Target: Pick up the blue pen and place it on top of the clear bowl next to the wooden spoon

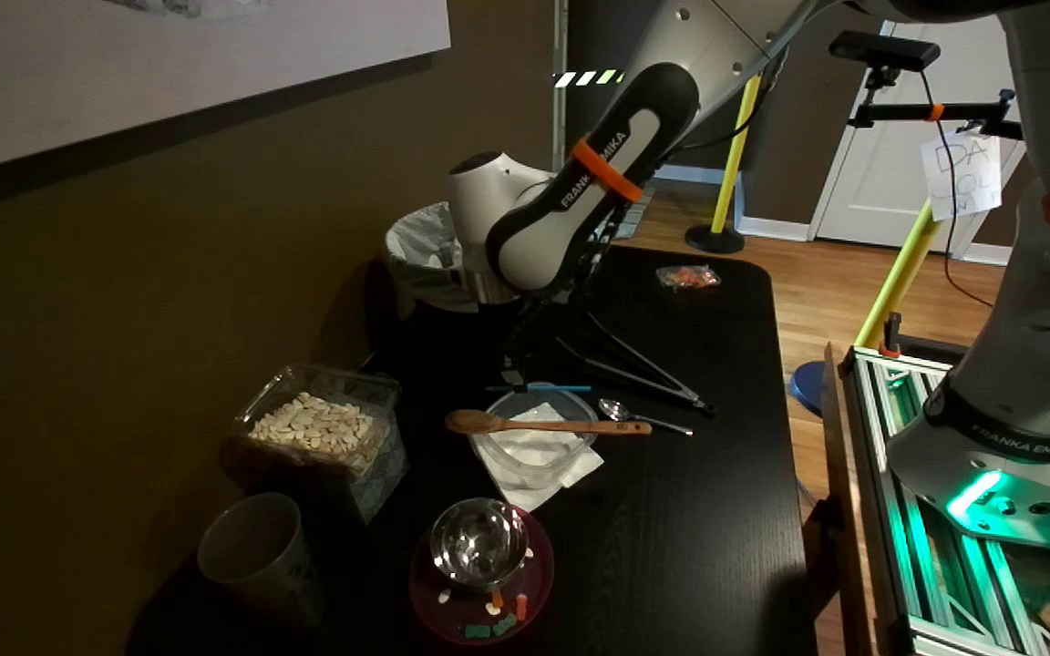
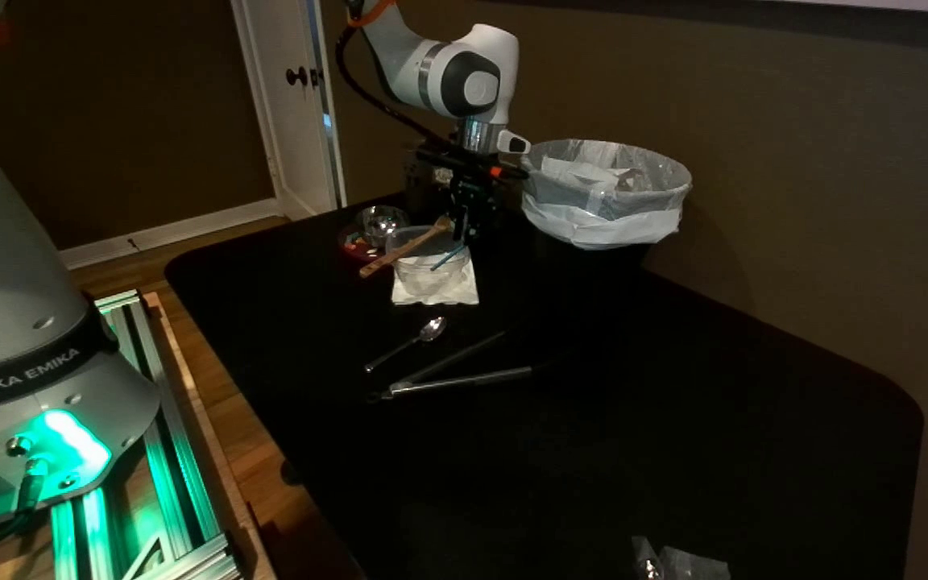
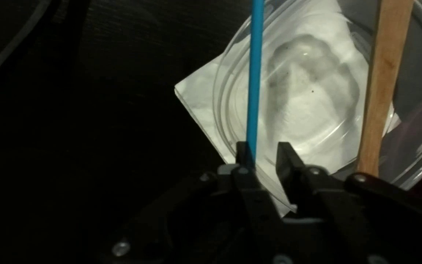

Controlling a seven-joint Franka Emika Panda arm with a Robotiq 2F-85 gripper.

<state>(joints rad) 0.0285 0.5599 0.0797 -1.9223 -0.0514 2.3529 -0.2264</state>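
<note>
The blue pen (image 3: 254,80) lies across the rim of the clear bowl (image 1: 525,469), off to one side of it, with both ends reaching past the edge. Beside it, with a gap between, the wooden spoon (image 1: 548,425) spans the same rim, nearly parallel. The jaws stand a little way apart over the edge of the bowl, a narrow gap showing between them; one end of the pen runs along the inner side of one of them, and whether it touches there I cannot tell.

Under the bowl is a white napkin (image 1: 585,467). Near it on the black worktop (image 1: 689,538) lies a metal spoon (image 2: 410,345), then a pair of tongs (image 2: 464,381) with its arms spread.

On another side of the bowl, a dark red plate (image 1: 434,609) carries a shiny metal bowl (image 1: 479,547) and small green, orange and white pieces. Farther out stand a tub (image 1: 379,474) of pale, flat pieces and a cloudy cup (image 1: 261,556). A clear packet (image 1: 689,277) lies well apart, near the worktop's end.
</note>
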